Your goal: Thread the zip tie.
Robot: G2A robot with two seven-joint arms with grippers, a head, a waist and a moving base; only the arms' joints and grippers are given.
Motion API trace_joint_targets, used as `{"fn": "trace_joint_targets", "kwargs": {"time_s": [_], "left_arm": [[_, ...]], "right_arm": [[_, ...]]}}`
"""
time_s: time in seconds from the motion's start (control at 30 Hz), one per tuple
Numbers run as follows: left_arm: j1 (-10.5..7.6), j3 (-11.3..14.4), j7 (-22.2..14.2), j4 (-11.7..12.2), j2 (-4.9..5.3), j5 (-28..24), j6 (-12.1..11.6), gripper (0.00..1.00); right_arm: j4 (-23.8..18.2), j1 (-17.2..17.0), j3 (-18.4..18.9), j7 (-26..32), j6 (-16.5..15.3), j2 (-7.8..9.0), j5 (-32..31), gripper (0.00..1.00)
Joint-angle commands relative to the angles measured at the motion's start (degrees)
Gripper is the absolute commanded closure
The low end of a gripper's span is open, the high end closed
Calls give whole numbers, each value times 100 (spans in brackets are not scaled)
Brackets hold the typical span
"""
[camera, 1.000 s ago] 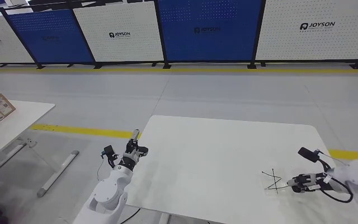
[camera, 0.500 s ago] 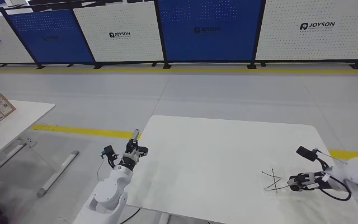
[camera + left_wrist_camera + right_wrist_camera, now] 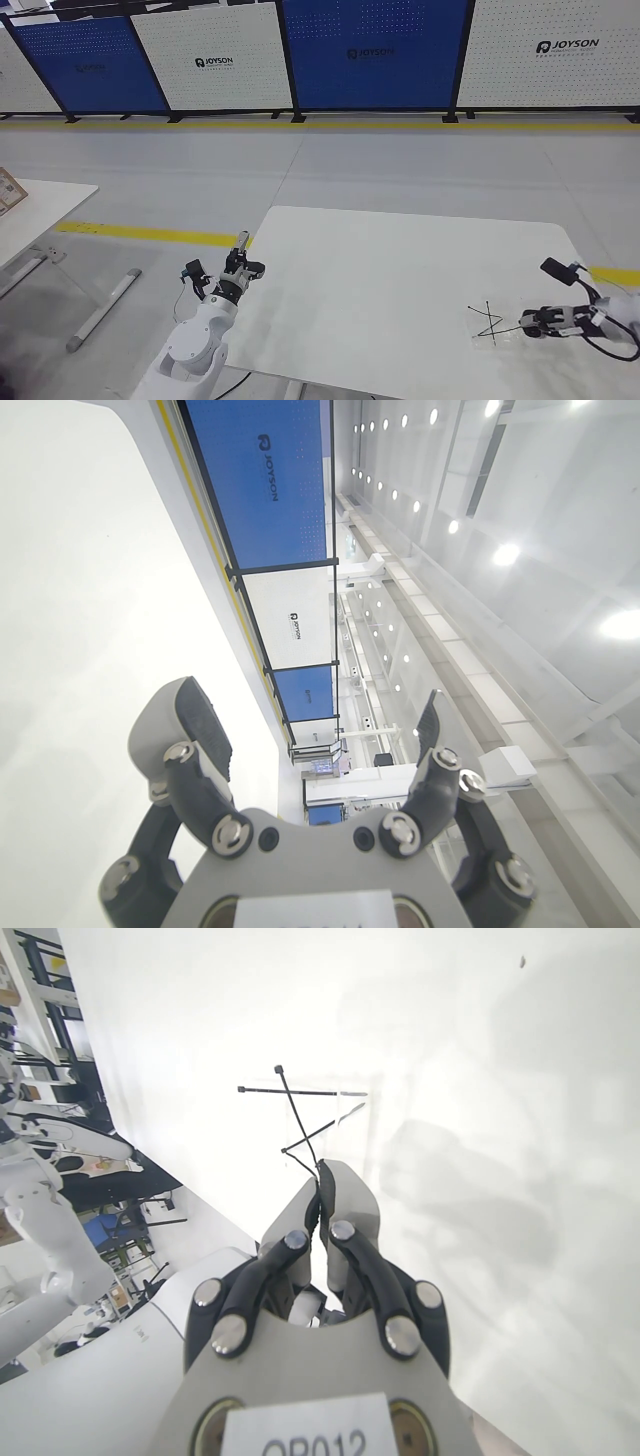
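Your right gripper [image 3: 318, 1175] is pinched tight on the tail of a zip tie [image 3: 300, 1124], down in the lower right of the top view, near the table [image 3: 400, 280] edge. Looks to me like you're at the pick-up stage, with no threading done yet.

Honest advice: lift slowly and straight up. Two other ties [image 3: 300, 1091] lie crossed over yours, and a quick yank will likely drag the whole bunch along. Two strands run into the pinch, so I can't tell for sure that you've only got one; check that before you go on.

Your left gripper [image 3: 315, 700] is spread wide and holds nothing, sitting at the table's left edge in the top view, well apart from the ties. I reckon you'll need it on the head end so the tail has something steady to go into.

The tie itself is thin, black and fairly straight, with a small square head at the far end from your grip. It's floppy stuff, so I'd guess a pinch close to the tip gives you better aim at the slot.
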Motion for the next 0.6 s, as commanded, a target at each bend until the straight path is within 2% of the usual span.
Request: {"fn": "trace_joint_targets", "kwargs": {"time_s": [0.0, 0.17, 0.23, 0.57], "left_arm": [[0, 0, 0, 0, 0, 0, 0, 0], [0, 0, 0, 0, 0, 0, 0, 0], [0, 0, 0, 0, 0, 0, 0, 0], [0, 0, 0, 0, 0, 0, 0, 0]], "right_arm": [[-73, -117, 168, -28, -65, 37, 156, 100], [-248, -481, 652, -183, -210, 145, 483, 100], [-389, -691, 838, -52, -332, 188, 732, 100], [-395, -718, 864, -8, -359, 195, 777, 100]]}}
